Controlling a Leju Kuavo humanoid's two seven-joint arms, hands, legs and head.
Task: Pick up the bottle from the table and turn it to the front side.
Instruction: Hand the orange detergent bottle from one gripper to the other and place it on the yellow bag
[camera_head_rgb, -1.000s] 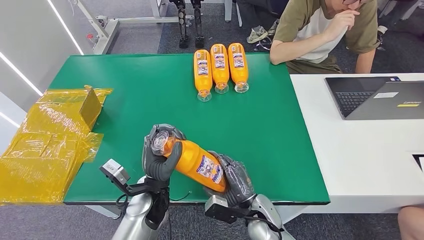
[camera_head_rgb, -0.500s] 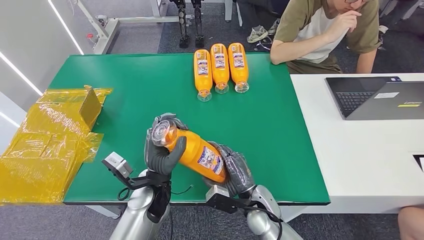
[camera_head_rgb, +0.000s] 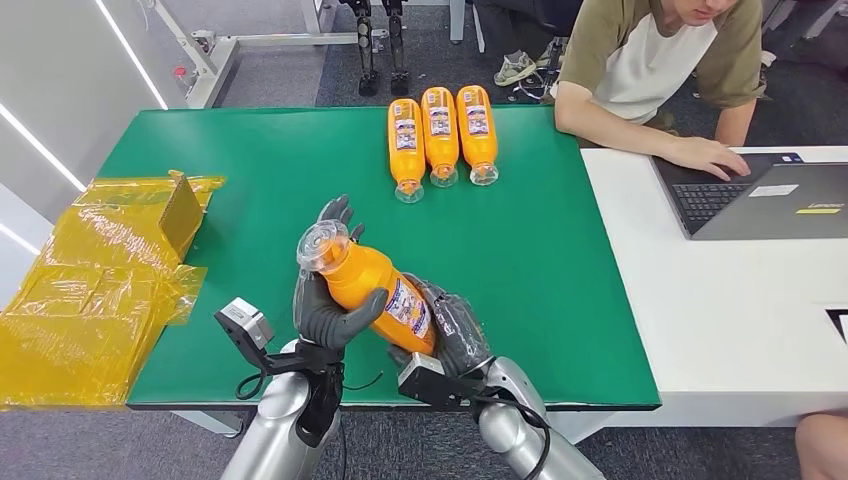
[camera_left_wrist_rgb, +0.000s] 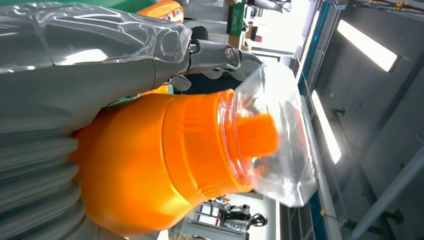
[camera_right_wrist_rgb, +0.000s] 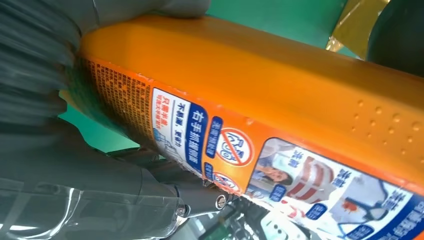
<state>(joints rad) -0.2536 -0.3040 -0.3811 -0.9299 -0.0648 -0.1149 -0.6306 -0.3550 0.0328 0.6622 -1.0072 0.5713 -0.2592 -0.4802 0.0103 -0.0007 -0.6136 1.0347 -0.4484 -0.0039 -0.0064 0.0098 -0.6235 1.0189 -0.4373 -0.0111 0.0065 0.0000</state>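
An orange bottle (camera_head_rgb: 368, 282) with a clear cap (camera_head_rgb: 322, 247) and a printed label is held tilted above the near edge of the green table (camera_head_rgb: 260, 180), cap end raised and pointing away from me. My left hand (camera_head_rgb: 325, 310) is open beside its neck end, thumb across the orange body (camera_left_wrist_rgb: 150, 165). My right hand (camera_head_rgb: 455, 335) holds the lower end, beside the label (camera_right_wrist_rgb: 280, 165). Only my right hand wraps the bottle.
Three more orange bottles (camera_head_rgb: 440, 135) lie side by side at the table's far edge. Yellow plastic wrap and a box (camera_head_rgb: 100, 280) sit off the left side. A person in a green shirt (camera_head_rgb: 650, 70) types on a laptop (camera_head_rgb: 760, 195) on the white desk (camera_head_rgb: 720, 310) at right.
The bottle's cap end has tipped higher and further from me. The person lowered a hand from the face to the laptop.
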